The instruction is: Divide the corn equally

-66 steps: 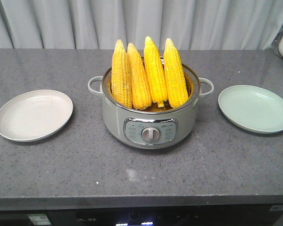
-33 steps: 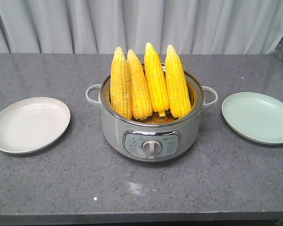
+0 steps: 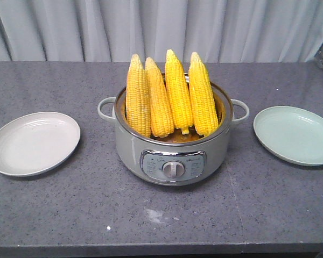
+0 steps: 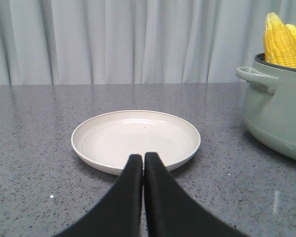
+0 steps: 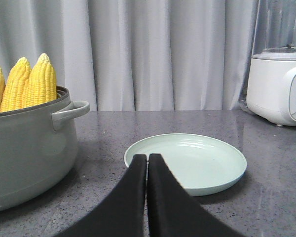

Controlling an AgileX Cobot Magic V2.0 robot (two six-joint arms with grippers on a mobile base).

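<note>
left gripper (image 4: 143, 157): two fingers (image 4: 130, 192), plain black, matte with a slight sheen, smooth-faced. each is wide at the frame's lower edge and sweeps in on a concave outer curve to a narrow blunt tip; inner edges straight. right gripper (image 5: 147, 157): same black pair, same tapered profile, tips squared off.

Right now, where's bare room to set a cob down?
Bare: the beige plate left of the electric pot, the green plate right of it, and the countertop in front. Crowded: the pot, packed with four upright corn cobs.
</note>
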